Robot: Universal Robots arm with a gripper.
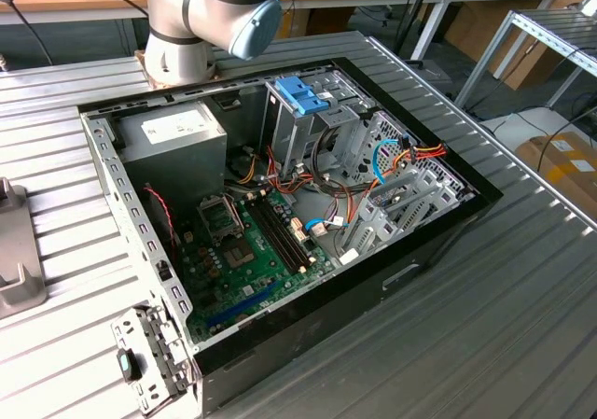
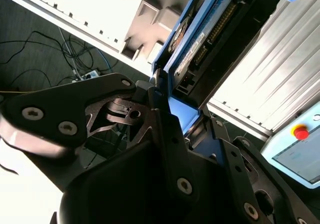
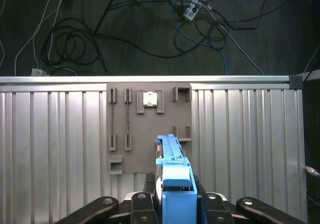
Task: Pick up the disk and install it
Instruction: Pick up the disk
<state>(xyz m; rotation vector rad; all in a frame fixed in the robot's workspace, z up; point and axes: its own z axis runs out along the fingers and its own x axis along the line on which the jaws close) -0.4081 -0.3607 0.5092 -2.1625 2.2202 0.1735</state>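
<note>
The disk (image 3: 172, 171) is a dark drive in a light-blue plastic carrier, and my gripper (image 3: 175, 200) is shut on it. In the first wrist view it stands edge-on between the black fingers (image 3: 141, 200), lifted above a grey holder plate (image 3: 150, 129) on the ribbed metal table. The second wrist view shows the disk (image 2: 200, 39) from the side, its label and connector edge visible, clamped at its lower end by the gripper (image 2: 175, 112). In the exterior view the arm's base (image 1: 205, 18) stands behind the open computer case (image 1: 280, 204).
Inside the case a tall metal drive cage carries a blue-handled carrier (image 1: 303, 92), beside loose cables (image 1: 392, 158) and the motherboard (image 1: 252, 242). The holder plate has a small chip (image 3: 150, 99) seated in it. Cables lie on the floor (image 3: 75, 44) past the table edge. A red stop button (image 2: 300, 131) sits nearby.
</note>
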